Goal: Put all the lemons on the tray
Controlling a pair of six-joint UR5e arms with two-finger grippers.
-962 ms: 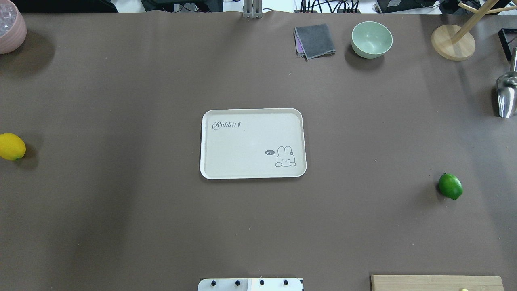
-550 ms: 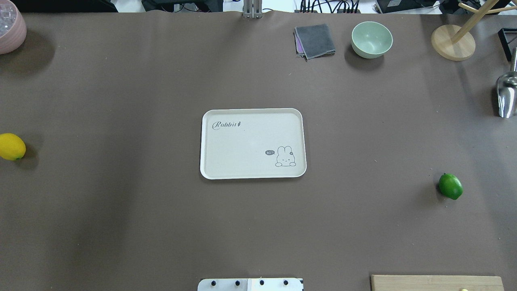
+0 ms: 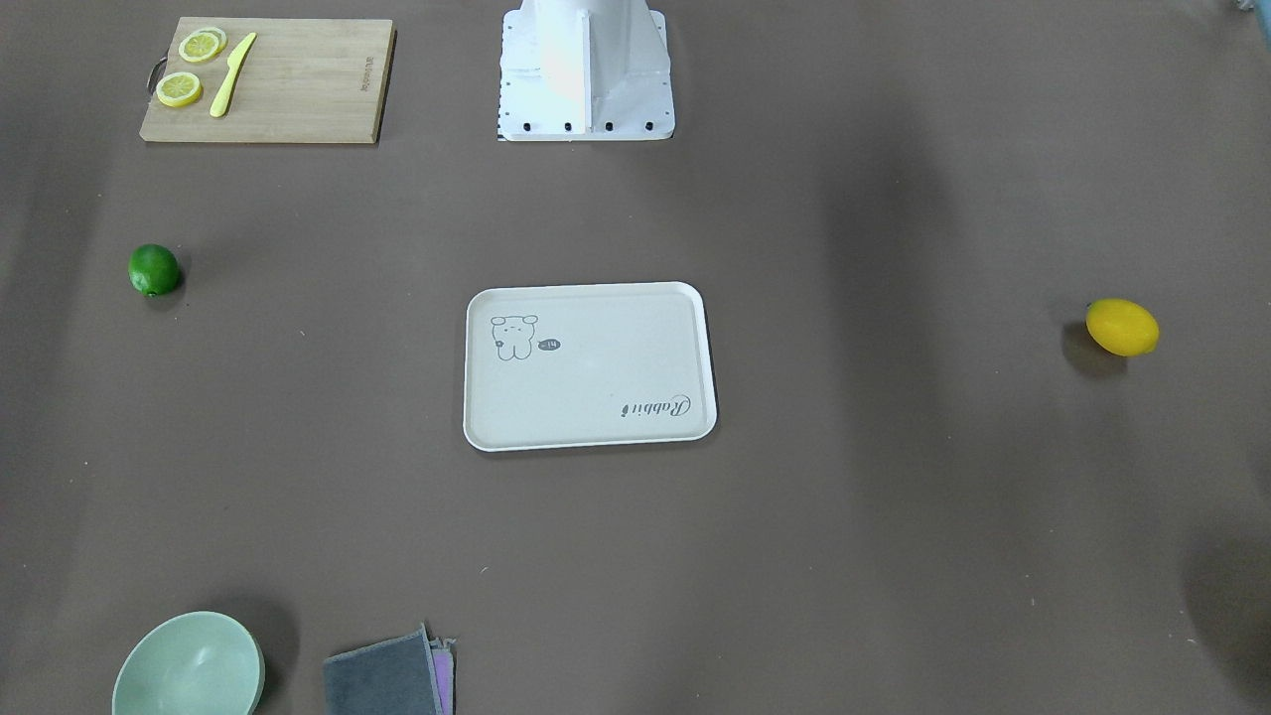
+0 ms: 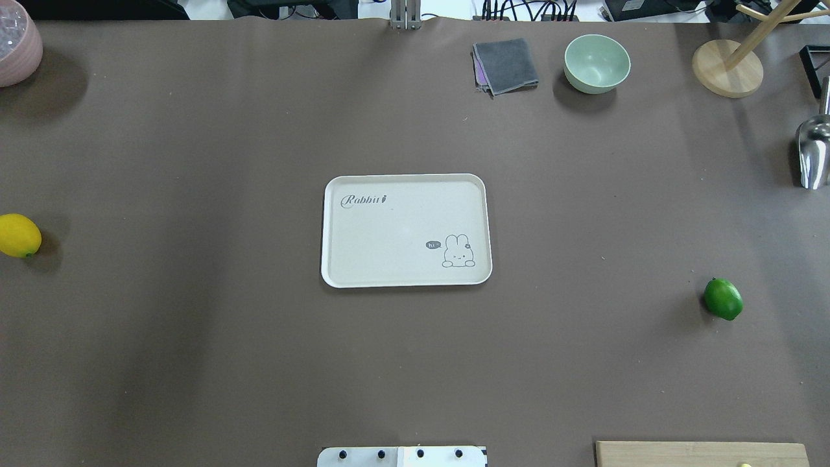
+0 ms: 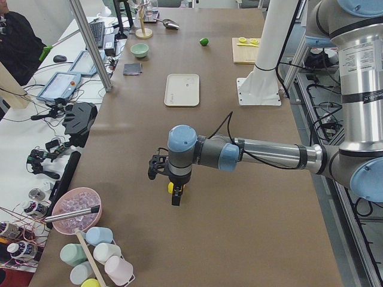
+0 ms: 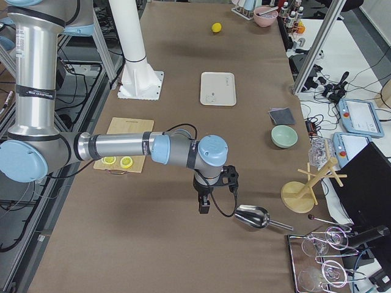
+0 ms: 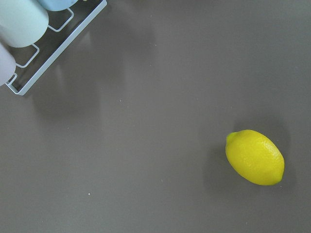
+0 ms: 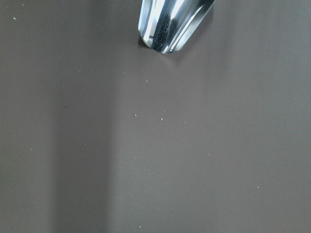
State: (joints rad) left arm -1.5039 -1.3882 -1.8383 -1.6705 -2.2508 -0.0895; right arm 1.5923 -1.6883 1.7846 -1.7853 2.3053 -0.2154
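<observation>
While the yellow lemon and green lemon sit on the worktop, well apart from the tray | left end effector, right end effector: we cannot tell their opening | we'd centre left over yellow, pinching its short axis

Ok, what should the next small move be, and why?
Probably centre the left tool over the yellow lemon: it lies on the table, low and right in the left wrist view, and the tray holds no fruit yet.
</observation>
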